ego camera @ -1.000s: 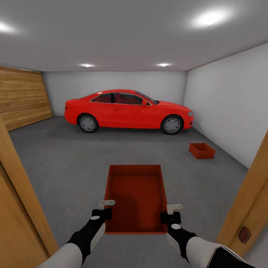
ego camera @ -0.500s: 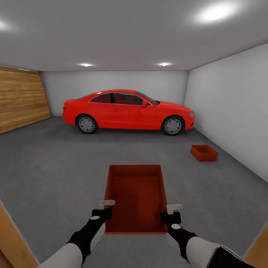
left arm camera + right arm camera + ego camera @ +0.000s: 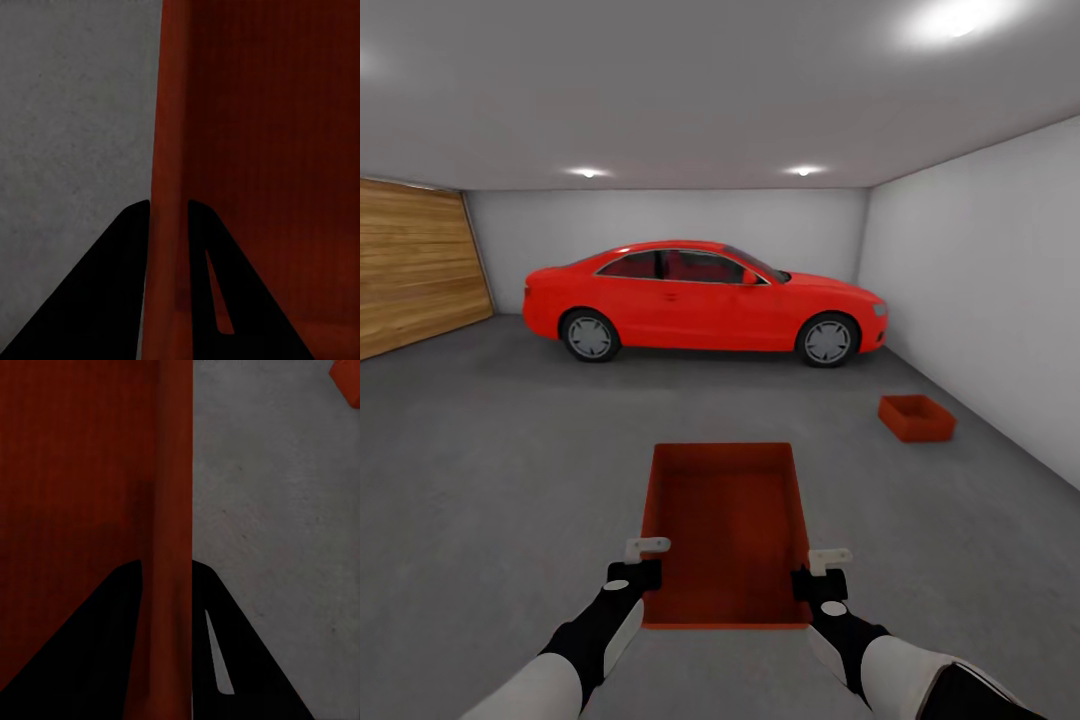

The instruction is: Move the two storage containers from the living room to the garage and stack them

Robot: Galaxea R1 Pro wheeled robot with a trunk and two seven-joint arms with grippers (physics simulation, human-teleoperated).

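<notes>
Carrying one storage container (image 3: pixel 725 530), left gripper (image 3: pixel 648 560) and right gripper (image 3: pixel 817 568) pinch its side walls. Next: roll toward the second container (image 3: pixel 916 417) beyond the red car's (image 3: pixel 705 297) nose and stack.

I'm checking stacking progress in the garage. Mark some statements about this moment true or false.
1. Both end effectors grip the held container: left end effector on its left wall, right end effector on its right wall. True.
2. A second container sits on the floor near the right wall. True.
3. The containers are already stacked. False: they are apart, one held, one on the floor.
4. The car is blue. False: it is red.
5. The held container is full. False: it is empty.
</notes>
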